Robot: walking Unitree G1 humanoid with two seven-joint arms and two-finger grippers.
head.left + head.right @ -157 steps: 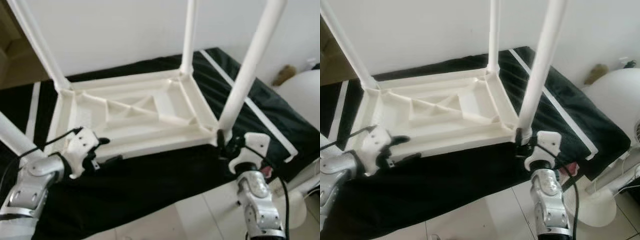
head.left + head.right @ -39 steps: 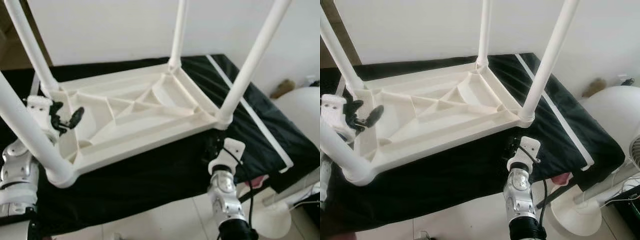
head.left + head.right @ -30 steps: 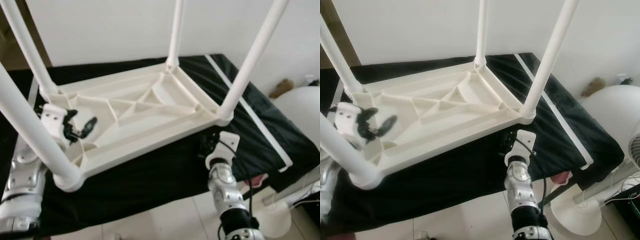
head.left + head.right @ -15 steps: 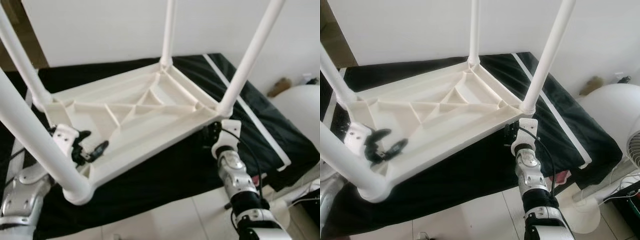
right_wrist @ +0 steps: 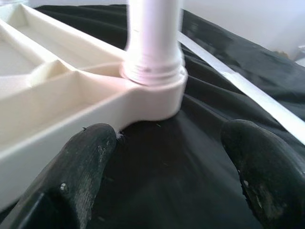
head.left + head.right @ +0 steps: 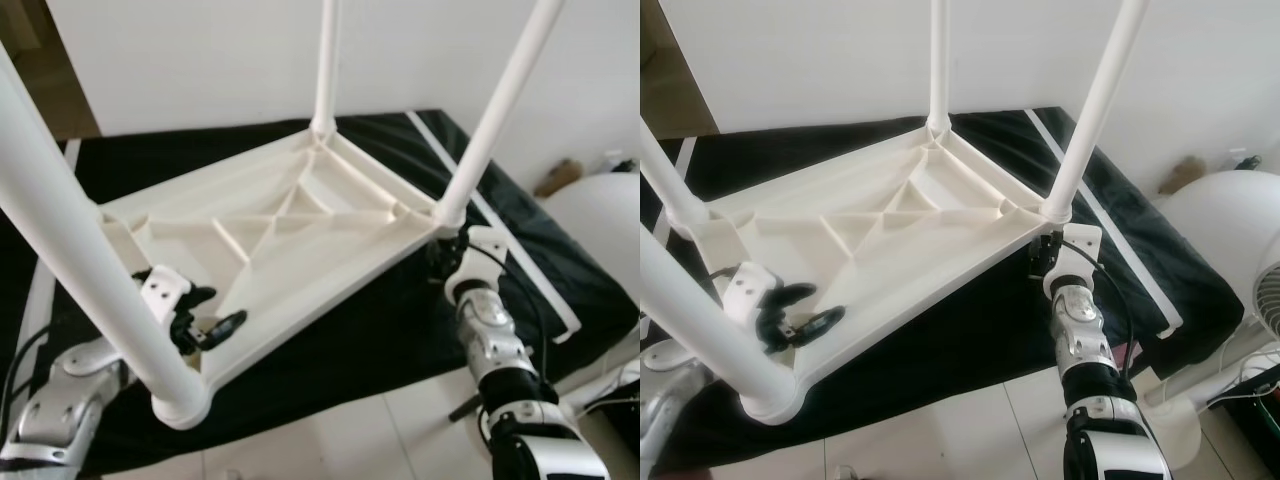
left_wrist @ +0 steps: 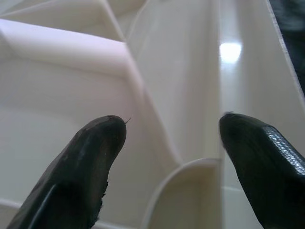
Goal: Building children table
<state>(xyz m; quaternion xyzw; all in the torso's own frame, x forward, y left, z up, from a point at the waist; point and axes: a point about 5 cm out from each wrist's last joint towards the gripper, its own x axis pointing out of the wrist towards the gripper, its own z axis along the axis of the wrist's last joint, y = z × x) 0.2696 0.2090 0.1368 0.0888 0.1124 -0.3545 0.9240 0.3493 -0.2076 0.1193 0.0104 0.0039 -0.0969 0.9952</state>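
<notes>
A white plastic children's table [image 6: 300, 230] lies upside down on a black cloth, its legs pointing up. My left gripper [image 6: 215, 310] is open over the ribbed underside by the near-left corner, beside the thick near leg [image 6: 90, 270]. In the left wrist view its two black fingers [image 7: 95, 148] straddle a rib without touching it. My right gripper [image 6: 440, 258] is open at the table's right corner, just under the socket of the right leg [image 6: 490, 120]. In the right wrist view that corner socket [image 5: 152, 90] sits between and beyond the fingertips [image 5: 90, 157].
The black cloth [image 6: 370, 330] with a white stripe [image 6: 520, 250] covers the low surface under the table. A white round fan [image 6: 1230, 230] stands close on the right. A white wall is behind, and pale floor tiles [image 6: 330, 440] lie in front.
The table looks swung round, its near-left corner closer to me. My left gripper has come down a little by the near edge. My right gripper is still at the right corner.
</notes>
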